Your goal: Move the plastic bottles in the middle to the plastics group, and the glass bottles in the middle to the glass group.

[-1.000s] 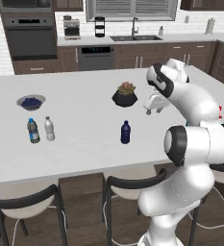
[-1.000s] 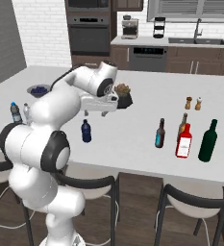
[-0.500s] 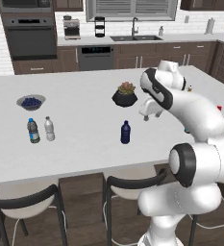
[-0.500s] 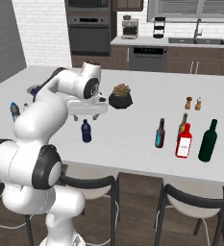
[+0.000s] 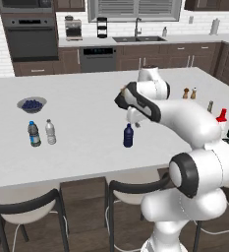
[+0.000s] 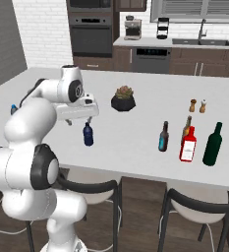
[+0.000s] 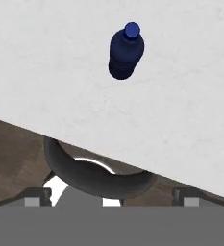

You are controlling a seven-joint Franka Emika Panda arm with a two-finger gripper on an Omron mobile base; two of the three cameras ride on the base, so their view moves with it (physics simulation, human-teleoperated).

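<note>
The white tabletop [image 5: 76, 142] carries three sets of bottles, plastics at the left and glass at the right, so the navy bottle [image 5: 128, 136] standing upright alone mid-table awaits sorting. The arm reaches forward with its tool [image 6: 79, 120] wide open, empty, just above it.

Just below my claw [image 6: 80, 120] stands one navy-blue plastic bottle [image 6: 88, 135]. Well off to one side of it, across the counter [image 5: 86, 147], I count two clear water bottles: one blue-labelled [image 5: 33, 134], one pale [image 5: 50, 132], with one bowl of dark berries [image 5: 32, 104] behind them. Well off to the other side I count four glass bottles: one teal-labelled dark [image 6: 163, 137], one red [image 6: 188, 144], one amber [image 6: 186, 126], one green [image 6: 213, 144]; plus two shakers [image 6: 197, 105] and one potted plant [image 6: 123, 98] beyond my claw.
</note>
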